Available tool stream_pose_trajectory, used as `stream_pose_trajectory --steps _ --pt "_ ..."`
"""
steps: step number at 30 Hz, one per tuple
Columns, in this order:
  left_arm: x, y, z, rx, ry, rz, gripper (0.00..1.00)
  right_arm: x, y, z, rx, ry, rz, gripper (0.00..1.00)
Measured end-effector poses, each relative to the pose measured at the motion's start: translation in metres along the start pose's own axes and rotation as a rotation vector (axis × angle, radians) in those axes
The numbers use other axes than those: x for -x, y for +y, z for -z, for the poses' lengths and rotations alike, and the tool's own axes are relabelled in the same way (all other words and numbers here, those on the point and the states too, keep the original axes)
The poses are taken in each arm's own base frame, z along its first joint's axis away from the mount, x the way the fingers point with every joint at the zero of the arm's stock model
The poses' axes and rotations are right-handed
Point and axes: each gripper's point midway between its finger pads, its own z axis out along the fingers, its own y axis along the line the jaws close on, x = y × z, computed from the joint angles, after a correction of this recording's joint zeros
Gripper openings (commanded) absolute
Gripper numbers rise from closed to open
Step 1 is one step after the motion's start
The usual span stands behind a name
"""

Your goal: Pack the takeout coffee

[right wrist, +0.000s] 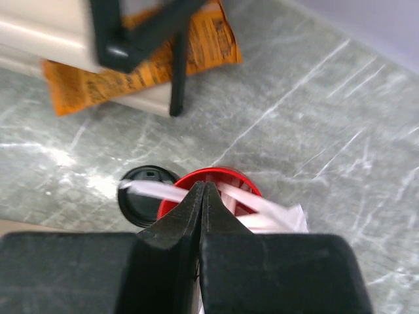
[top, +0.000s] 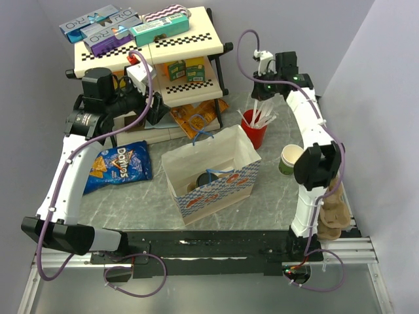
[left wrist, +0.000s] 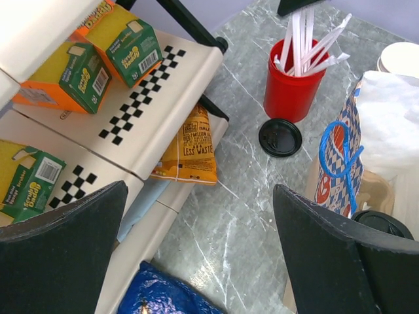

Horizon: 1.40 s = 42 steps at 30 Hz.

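Seemingly the main step is done: a round black-lidded coffee (left wrist: 378, 222) sits low inside the open paper bag (top: 243, 152) at the middle of the table. Its cup body is hidden by the bag wall, so taking it for the takeout coffee is a judgement from the lid alone. What looks left is any extra to go with it. The right gripper (right wrist: 203, 188) hangs directly over the red cup (right wrist: 230, 175), jaws pressed together among the white sticks (left wrist: 302, 40). Whether a stick is nipped between them cannot be told. The left gripper (left wrist: 200, 190) is held above the table between rack (left wrist: 163, 104) and bag, jaws spread wide and holding nothing. As for containers, the bag shows only that lidded cup. The red cup, just behind the bag, is packed with sticks. A loose lid (left wrist: 280, 136) lies flat on the table touching or just beside the red cup's foot. A lidless green cup (top: 290, 159) stands to the bag's right, cream inside, contents not visible. The rack's shelves carry small green-and-orange boxes (left wrist: 127, 40).
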Motion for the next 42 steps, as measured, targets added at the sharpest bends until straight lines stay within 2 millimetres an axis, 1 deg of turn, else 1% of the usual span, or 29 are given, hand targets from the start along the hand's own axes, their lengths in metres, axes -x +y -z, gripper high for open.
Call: stream_pose_trajectory --steps 5,6,9,12,14,19,21,24,27,29,30,33,39,41,42 --pt "-0.006 -0.002 -0.002 -0.011 0.009 0.009 0.99 0.034 0.014 0.044 0.0 -0.104 0.04 0.0" --pt "-0.006 -0.002 -0.002 -0.012 0.01 0.01 0.99 0.043 0.017 0.056 -0.001 -0.132 0.051 0.0" --pt "-0.007 -0.003 -0.003 -0.016 0.009 0.012 0.99 0.062 0.027 0.08 0.008 -0.195 0.077 0.0" --pt "-0.008 -0.002 -0.005 -0.017 0.006 0.01 0.99 0.076 0.041 0.108 0.032 -0.256 0.104 0.0" --pt "-0.011 -0.002 -0.006 -0.019 0.01 0.013 0.99 0.085 0.054 0.131 0.058 -0.304 0.127 0.0" --pt "-0.019 -0.003 -0.009 -0.022 0.024 0.022 1.0 0.103 0.099 0.197 0.164 -0.439 0.2 0.0" --pt "-0.021 -0.003 -0.009 -0.023 0.025 0.023 0.99 0.109 0.123 0.229 0.229 -0.502 0.242 0.0" --pt "-0.021 -0.003 -0.01 -0.021 0.02 0.02 0.99 0.111 0.153 0.266 0.321 -0.566 0.295 0.0" --pt "-0.021 -0.004 -0.009 -0.021 0.018 0.019 0.99 0.106 0.182 0.29 0.424 -0.596 0.344 0.0" --pt "-0.021 -0.004 -0.007 -0.02 0.016 0.017 0.99 0.098 0.198 0.295 0.492 -0.585 0.375 0.0" --pt "-0.021 -0.004 -0.007 -0.02 0.015 0.017 0.99 0.092 0.206 0.294 0.524 -0.567 0.387 0.0" --pt "-0.019 -0.005 -0.005 -0.019 0.011 0.014 0.99 0.069 0.221 0.282 0.602 -0.49 0.4 0.0" --pt "-0.022 -0.009 -0.001 -0.019 0.011 0.014 0.99 0.023 0.229 0.243 0.663 -0.33 0.395 0.0" --pt "-0.024 -0.01 0.0 -0.019 0.013 0.015 0.99 0.012 0.232 0.233 0.671 -0.293 0.402 0.0" --pt "-0.024 -0.01 0.001 -0.019 0.013 0.015 0.99 0.008 0.233 0.229 0.672 -0.279 0.406 0.02"
